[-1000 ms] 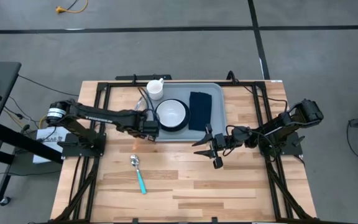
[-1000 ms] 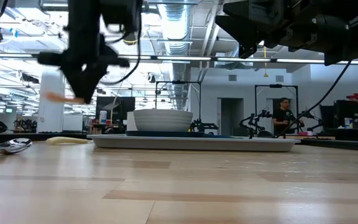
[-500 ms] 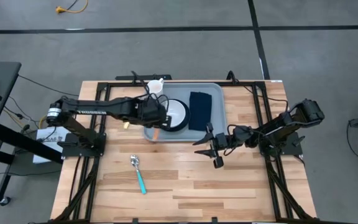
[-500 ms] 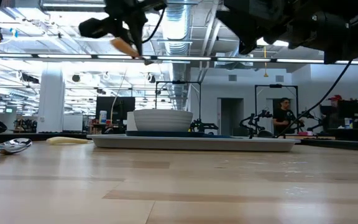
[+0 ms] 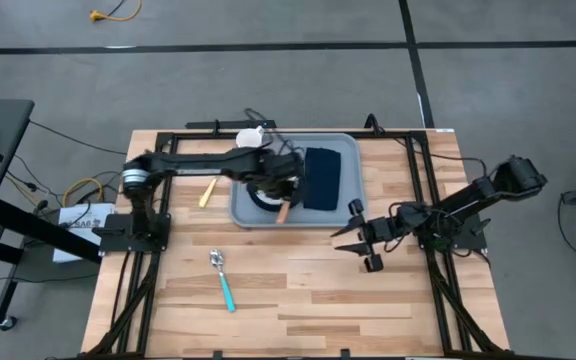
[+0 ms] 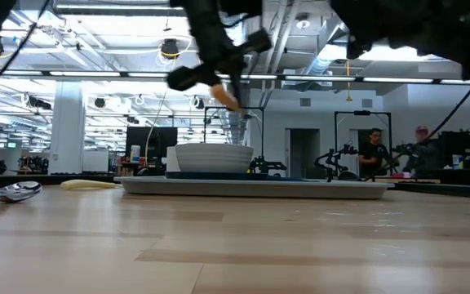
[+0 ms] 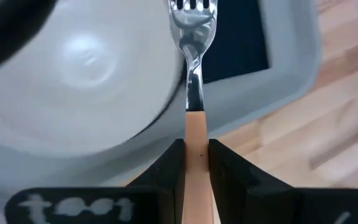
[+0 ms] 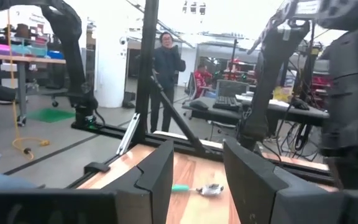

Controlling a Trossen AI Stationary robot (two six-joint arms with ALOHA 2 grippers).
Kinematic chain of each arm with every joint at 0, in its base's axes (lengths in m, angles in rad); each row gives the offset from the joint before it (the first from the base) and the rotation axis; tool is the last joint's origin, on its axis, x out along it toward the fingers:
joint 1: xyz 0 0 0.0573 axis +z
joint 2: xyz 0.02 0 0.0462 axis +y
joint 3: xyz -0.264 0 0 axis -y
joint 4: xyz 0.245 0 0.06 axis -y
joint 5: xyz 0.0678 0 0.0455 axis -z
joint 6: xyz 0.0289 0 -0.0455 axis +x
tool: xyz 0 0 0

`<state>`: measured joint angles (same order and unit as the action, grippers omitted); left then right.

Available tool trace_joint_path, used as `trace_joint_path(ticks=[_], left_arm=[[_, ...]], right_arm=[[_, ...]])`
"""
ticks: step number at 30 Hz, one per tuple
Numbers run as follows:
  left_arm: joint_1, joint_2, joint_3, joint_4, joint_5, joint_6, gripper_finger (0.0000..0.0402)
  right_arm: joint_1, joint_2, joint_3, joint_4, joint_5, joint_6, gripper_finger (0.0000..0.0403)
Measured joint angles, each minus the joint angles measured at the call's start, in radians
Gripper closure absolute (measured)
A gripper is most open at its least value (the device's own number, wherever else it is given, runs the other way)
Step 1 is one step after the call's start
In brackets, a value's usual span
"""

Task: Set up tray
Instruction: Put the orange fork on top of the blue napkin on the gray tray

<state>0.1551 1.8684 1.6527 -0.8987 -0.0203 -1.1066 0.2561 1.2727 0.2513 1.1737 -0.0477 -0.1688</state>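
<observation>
The grey-blue tray [image 5: 343,205] lies at the far middle of the table. It carries a white bowl [image 7: 86,74] on a dark plate and a dark napkin [image 5: 320,177]. My left gripper [image 5: 278,196] hangs over the tray between bowl and napkin, shut on a fork [image 7: 191,37] with a peach handle. My right gripper [image 5: 364,242] hovers open past the tray's near right corner, holding nothing. My left gripper pinches the fork's peach handle [image 7: 195,134] between its two fingers. The fork runs across the fingers, its handle sticking out toward the near side and its tines [image 7: 191,6] toward the far side. The fingers slant steeply down from above. The fork is lifted clear over the bowl's edge and the tray.
A white cup [image 5: 248,138] stands at the tray's far left corner. A yellow-handled utensil [image 5: 206,193] lies on the table left of the tray. A teal-handled spoon [image 5: 223,280] lies toward the near left. People stand in the room beyond the table [image 8: 166,62].
My left gripper has swung from the tray's left edge toward the table's right and risen, carrying the fork over the bowl and tipping less steeply down. My right gripper has drawn back a little toward the table's right edge.
</observation>
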Motion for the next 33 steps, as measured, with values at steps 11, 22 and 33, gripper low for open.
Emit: trace_joint_path(ticks=[11, 22, 33], left_arm=[[0.041, 0.401, 0.623, -0.242, -0.012, 0.163, 0.0356], [0.108, 0.545, 0.657, -0.191, 0.038, 0.029, 0.0355], [0.093, 0.551, 0.656, -0.014, -0.029, 0.022, 0.0354]], right_arm=[[0.021, -0.116, -0.095, -0.022, 0.0, 0.011, 0.0269], [0.075, -0.116, -0.096, -0.081, 0.0, 0.011, 0.0269], [0.076, -0.116, -0.096, -0.09, 0.0, 0.003, 0.0269]])
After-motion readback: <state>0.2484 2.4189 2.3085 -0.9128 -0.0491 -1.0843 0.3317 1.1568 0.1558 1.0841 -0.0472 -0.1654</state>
